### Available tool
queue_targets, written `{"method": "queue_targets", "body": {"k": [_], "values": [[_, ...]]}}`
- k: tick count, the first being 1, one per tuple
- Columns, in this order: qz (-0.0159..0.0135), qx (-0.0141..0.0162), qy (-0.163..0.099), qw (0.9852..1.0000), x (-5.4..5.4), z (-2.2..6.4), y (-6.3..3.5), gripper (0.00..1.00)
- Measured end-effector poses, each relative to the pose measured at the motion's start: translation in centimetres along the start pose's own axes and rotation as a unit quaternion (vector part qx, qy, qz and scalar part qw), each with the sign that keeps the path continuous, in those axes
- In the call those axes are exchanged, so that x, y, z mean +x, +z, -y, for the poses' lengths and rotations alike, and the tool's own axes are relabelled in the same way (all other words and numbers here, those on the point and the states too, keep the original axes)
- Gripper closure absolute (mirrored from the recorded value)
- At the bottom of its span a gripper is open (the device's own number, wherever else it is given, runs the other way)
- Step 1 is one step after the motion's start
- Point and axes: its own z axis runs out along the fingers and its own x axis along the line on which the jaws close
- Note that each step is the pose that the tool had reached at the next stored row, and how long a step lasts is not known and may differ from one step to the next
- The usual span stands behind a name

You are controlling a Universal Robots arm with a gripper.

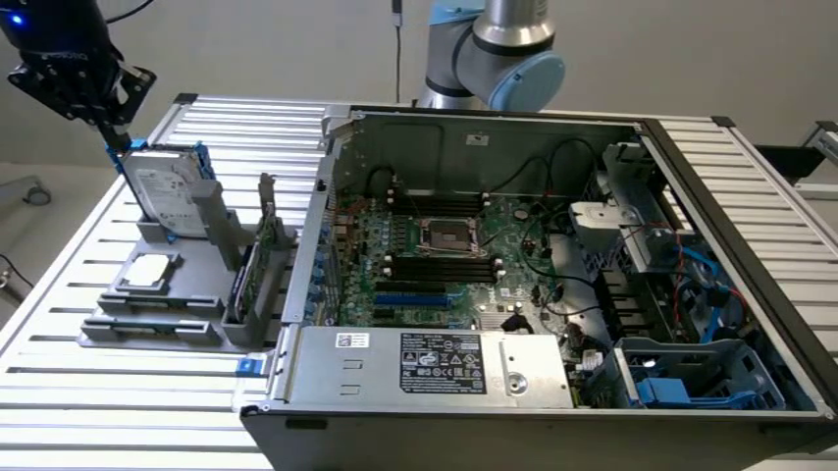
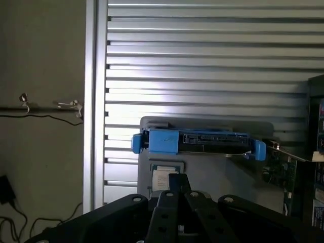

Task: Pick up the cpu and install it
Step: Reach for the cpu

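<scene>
**Silver cpu flat in the grey holder, claw shut above the hard drive**

Grey holder on the slatted aluminium worktop, at the exterior view's left. Standing upright in its rear slot: hard drive with white label and blue frame. Lying flat in a shallow recess just in front of that drive: cpu, pale metal top up. Set on edge along the holder's side nearest the case: green circuit card.

Open computer case beside the holder. Inside it: motherboard with the black-framed socket near the middle, power supply along the near wall, cables and blue plastic bays at the exterior view's right.

Claw hanging at the upper corner of the hard drive, fingers pressed together, nothing gripped; contact with the blue frame not clear. Cpu lower down, on the same side of the drive as the claw, apart from it and untouched.

From the wrist: claw tips together, cpu right behind them, hard drive edge-on beyond.
</scene>
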Motion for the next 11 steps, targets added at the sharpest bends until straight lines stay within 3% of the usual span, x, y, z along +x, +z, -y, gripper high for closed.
{"method": "queue_targets", "body": {"k": [11], "values": [[-0.0048, 0.0004, -0.013, 0.9999, 0.2, 1.18, 1.04, 0.89]]}}
